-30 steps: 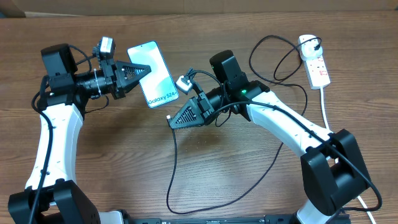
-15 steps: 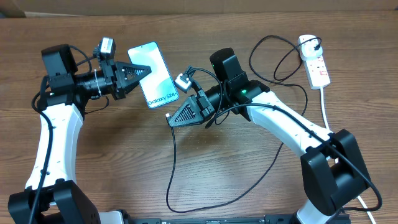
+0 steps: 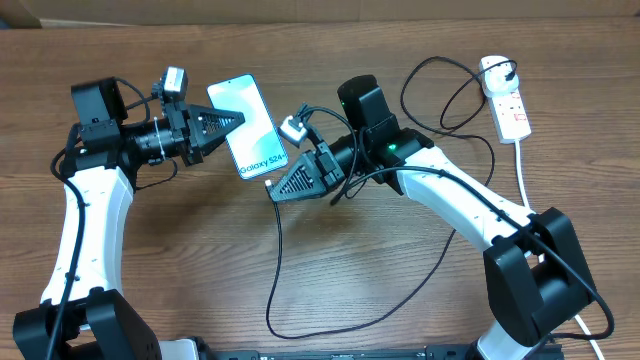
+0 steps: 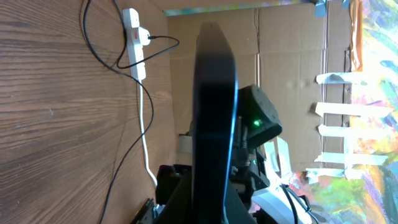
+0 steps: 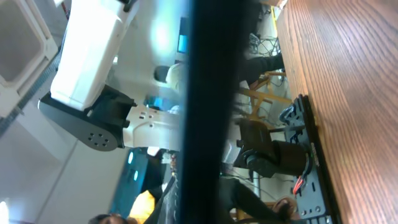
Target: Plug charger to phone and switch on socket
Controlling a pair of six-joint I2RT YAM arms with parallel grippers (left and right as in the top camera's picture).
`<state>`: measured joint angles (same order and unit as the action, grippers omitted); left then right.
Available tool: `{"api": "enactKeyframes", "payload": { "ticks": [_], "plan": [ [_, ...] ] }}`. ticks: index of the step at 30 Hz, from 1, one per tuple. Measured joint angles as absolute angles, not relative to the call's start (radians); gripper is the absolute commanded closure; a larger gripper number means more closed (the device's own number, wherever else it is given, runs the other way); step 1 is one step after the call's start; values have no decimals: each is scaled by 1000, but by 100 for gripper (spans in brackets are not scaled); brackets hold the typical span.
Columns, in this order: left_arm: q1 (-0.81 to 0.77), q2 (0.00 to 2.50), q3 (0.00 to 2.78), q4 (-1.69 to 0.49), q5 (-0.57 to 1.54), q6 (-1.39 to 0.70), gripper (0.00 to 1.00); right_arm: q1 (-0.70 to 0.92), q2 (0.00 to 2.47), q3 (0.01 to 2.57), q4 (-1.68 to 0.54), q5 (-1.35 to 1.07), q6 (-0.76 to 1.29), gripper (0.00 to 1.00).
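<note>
Phone (image 3: 247,125) is clamped in my left claw (image 3: 228,119), long axis running down-frame. My right claw (image 3: 273,190), closed on the charger (image 3: 279,235) tip, sits just below its lower edge.

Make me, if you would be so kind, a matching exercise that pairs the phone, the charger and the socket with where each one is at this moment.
Things:
1. phone
2. charger
3. socket

Places:
A. lying on the table at its far right side
B. gripped by the left gripper
C. its free end gripped by the right gripper, the cable trailing down to the table

Pairs: 1-B, 2-C, 3-A
</note>
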<state>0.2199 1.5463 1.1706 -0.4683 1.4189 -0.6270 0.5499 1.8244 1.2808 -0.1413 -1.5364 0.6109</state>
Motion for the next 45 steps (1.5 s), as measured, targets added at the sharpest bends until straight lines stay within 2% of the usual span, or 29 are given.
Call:
{"api": "enactKeyframes", "payload": {
  "ticks": [9, 45],
  "plan": [
    [220, 1547, 1171, -477, 1417, -617, 96, 550, 1824, 1281, -89, -1537, 677, 96],
    [220, 1547, 1171, -479, 1440, -618, 96, 524, 1824, 1281, -73, -1537, 687, 96]
  ]
}}
